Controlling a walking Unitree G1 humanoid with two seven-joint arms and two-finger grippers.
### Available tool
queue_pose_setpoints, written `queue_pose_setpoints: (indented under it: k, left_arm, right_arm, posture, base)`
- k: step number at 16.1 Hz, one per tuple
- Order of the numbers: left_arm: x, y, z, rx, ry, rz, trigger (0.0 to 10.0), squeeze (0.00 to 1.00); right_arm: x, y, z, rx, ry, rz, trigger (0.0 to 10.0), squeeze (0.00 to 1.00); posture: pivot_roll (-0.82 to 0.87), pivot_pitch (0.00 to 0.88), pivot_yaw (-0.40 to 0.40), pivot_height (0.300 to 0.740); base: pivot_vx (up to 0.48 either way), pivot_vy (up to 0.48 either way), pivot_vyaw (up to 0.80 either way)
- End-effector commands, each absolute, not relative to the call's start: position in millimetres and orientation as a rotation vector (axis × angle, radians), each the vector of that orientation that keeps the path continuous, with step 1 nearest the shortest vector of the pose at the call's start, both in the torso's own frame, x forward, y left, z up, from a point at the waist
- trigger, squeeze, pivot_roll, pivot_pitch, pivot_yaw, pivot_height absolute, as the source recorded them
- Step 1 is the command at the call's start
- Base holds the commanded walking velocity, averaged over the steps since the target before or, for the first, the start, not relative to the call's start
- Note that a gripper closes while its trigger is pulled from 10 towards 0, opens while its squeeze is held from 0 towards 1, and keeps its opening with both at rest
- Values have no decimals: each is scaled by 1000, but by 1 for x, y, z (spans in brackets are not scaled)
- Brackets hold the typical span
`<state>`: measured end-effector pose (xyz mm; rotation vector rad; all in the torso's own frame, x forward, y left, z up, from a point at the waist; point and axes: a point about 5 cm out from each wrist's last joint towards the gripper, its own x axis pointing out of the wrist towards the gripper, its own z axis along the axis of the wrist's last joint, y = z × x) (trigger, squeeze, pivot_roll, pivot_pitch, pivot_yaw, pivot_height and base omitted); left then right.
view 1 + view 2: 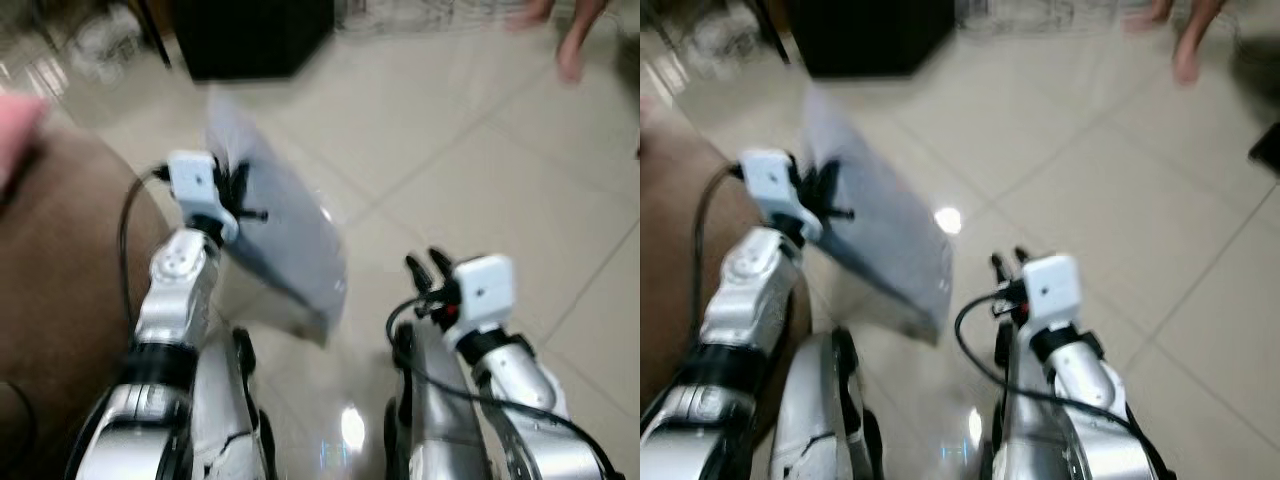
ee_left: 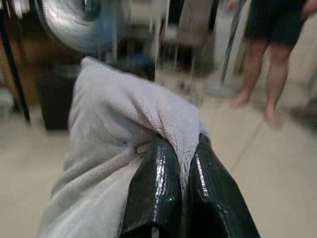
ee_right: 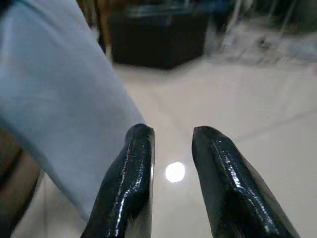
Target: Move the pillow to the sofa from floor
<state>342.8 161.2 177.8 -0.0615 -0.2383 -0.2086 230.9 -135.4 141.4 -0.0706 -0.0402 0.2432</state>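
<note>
A pale grey-blue pillow (image 1: 285,240) hangs clear of the tiled floor, in front of me and a little left. My left gripper (image 1: 240,190) is shut on its upper edge; in the left wrist view both black fingers (image 2: 158,193) pinch a fold of the soft fabric (image 2: 124,119). The brown sofa (image 1: 60,300) lies at my left, beside the raised left arm. My right gripper (image 1: 428,268) is low on the right, open, with nothing between its fingers (image 3: 133,173); the pillow (image 3: 54,104) hangs just beside it.
A black cabinet (image 1: 250,35) stands ahead on the cream tiled floor (image 1: 480,150). A person's bare feet (image 1: 570,45) are at the far right. Something pink (image 1: 20,125) lies on the sofa at the far left. A fan (image 2: 74,20) stands behind the pillow.
</note>
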Motion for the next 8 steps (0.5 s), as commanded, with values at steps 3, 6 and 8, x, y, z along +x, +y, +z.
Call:
queue_pose_setpoints:
  k: [3,6,8]
  left_arm:
    - [322,156,198,-73,-313,-230,10000,0]
    - [302,158,197,-69,-319,-204,10000,0]
    - [294,154,194,-50,-298,-222,10000,0]
  right_arm:
    - [244,-142,158,-64,-95,155,10000,0]
    - [251,-146,168,-57,-123,142,10000,0]
    - [256,-148,172,-55,-127,133,10000,0]
  posture:
    - [-115,0,63,551]
    - [-102,0,42,576]
    - [-103,0,42,591]
  base:
    - [0,0,0]
    - [0,0,0]
    - [0,0,0]
